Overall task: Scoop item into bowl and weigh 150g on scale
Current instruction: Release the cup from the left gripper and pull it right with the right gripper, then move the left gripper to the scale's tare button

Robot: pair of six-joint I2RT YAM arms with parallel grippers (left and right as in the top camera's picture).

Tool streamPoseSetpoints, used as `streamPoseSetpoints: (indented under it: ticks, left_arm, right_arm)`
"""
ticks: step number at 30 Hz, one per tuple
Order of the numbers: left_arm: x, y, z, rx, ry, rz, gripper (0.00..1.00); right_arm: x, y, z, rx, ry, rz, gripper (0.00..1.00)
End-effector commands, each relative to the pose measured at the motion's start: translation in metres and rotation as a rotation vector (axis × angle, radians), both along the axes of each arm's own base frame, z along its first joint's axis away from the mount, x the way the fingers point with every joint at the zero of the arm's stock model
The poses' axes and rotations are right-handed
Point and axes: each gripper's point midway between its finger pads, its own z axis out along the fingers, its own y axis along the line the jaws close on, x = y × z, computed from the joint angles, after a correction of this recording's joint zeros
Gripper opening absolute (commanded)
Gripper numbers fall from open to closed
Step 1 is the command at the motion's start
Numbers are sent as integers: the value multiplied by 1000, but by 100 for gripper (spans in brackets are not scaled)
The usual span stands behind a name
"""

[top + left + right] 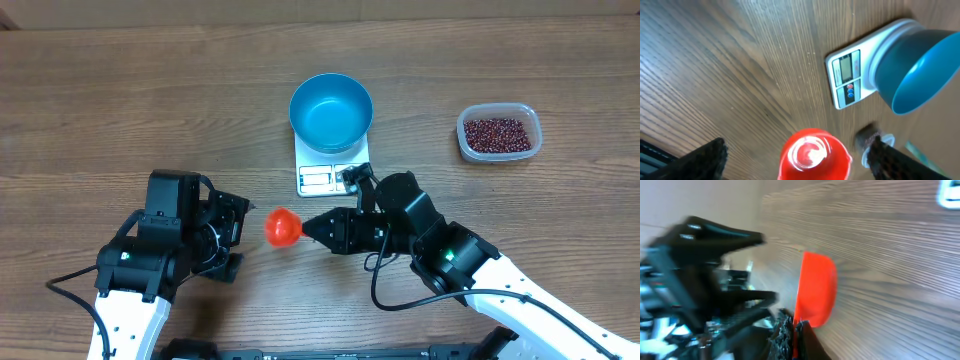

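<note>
Wooden desk (100,100) below: my right end effector (308,229) pinched the red scoop (282,226), its cup pointing left; my left end effector (238,238) gaped wide. The beans (497,133) sat in their tub (531,150) to the back right, nearest my right arm, beyond the bowl (331,110) on the scale (330,178)

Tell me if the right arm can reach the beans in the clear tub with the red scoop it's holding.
Probably yes. The right gripper is shut on the red scoop, and nothing stands between that arm and the clear tub of beans; the bowl on the scale stands aside.
</note>
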Motion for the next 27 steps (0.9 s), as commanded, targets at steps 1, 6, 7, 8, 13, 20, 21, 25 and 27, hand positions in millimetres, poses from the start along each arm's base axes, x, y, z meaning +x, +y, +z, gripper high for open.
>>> streamPoseSetpoints:
  ticks: [1,6,7,8,13,20,21,25,27]
  left_arm:
    - [-3,7,-4,45,4,5,100]
    - [-6,11,-6,71,18,17,100]
    - [-6,12,-7,74,20,17,100]
    - [-7,12,-7,75,23,17,100]
    - [-10,12,-8,74,38,14,100]
    - [-26,12,-14,77,101,-11,100]
    - [-25,12,-13,77,98,-14,100]
    - [-22,11,-12,82,79,-30,91]
    - [-16,10,-10,92,38,-67,81]
  right_arm:
    - [6,-4,4,-43,-87,-4,4]
    - [3,-28,14,-107,-153,-58,4]
    - [4,-38,16,-134,-166,-96,4]
    - [4,-48,17,-158,-178,-132,4]
    - [1,-100,26,-260,-226,-292,4]
    - [-3,-165,44,-362,-334,-517,4]
    - [-3,-172,46,-370,-348,-544,4]
    - [-2,-188,48,-407,-373,-606,4]
    - [-1,-191,48,-416,-375,-616,4]
